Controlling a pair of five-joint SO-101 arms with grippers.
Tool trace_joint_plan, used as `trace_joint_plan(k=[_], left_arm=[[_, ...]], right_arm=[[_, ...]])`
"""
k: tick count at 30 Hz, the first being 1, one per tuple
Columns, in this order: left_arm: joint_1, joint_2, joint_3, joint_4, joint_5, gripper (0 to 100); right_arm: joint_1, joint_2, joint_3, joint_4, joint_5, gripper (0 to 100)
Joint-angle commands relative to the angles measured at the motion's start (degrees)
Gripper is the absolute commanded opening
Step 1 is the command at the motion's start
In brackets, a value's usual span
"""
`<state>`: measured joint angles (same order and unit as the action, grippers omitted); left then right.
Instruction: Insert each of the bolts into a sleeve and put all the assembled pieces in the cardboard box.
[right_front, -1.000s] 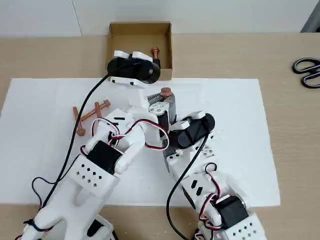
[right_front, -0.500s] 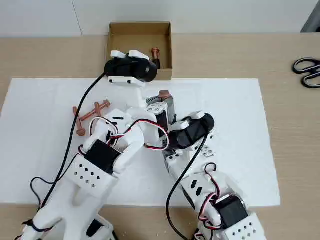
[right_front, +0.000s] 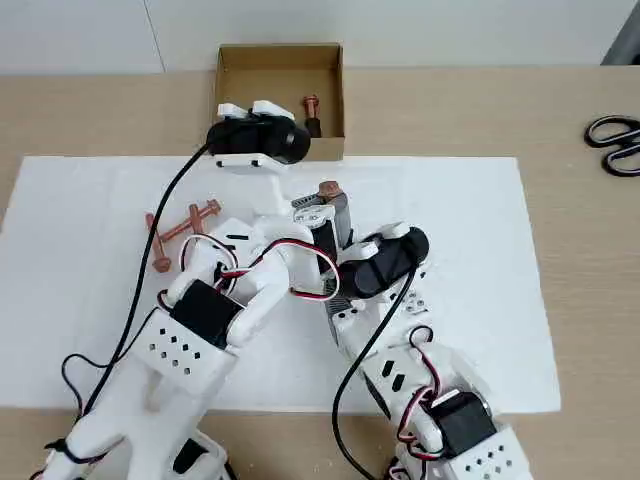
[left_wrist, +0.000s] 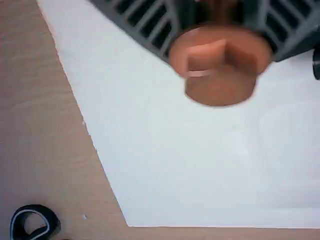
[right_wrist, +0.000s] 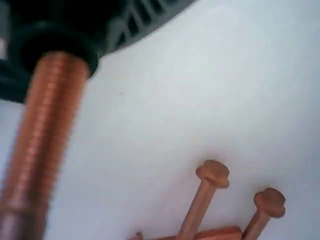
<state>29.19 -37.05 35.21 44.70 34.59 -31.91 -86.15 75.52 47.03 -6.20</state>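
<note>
We see the left arm rise from the table's near left corner and fold across the white paper (right_front: 480, 250). Its wrist is turned toward the cardboard box (right_front: 222, 80). The left gripper (left_wrist: 220, 17) has a dark ribbed jaw on each side of a copper bolt (left_wrist: 220, 65), closed on it just behind the head. The right arm leans in from the near right, and both grippers meet over the middle of the paper, near the box's front wall. Beside the right gripper (right_wrist: 65, 27), the bolt's threaded tip is at the mouth of a black sleeve (right_wrist: 57, 42). We cannot tell whether that gripper is clamped on it. The loose bolts (right_front: 185, 225) lie on the paper, and one assembled piece (right_front: 311, 112) rests in the box.
</note>
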Motion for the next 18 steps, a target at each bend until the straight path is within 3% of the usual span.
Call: trace_joint_plan(k=[1, 18], left_arm=[[1.1, -1.5, -0.7, 0.1, 0.2, 1], [1.3, -1.6, 2.4, -0.9, -2.5, 1]], right_arm=[[0.0, -1.1, -0.6, -1.5, -0.8, 0.3], [0.1, -1.1, -0.6, -1.5, -0.8, 0.3]])
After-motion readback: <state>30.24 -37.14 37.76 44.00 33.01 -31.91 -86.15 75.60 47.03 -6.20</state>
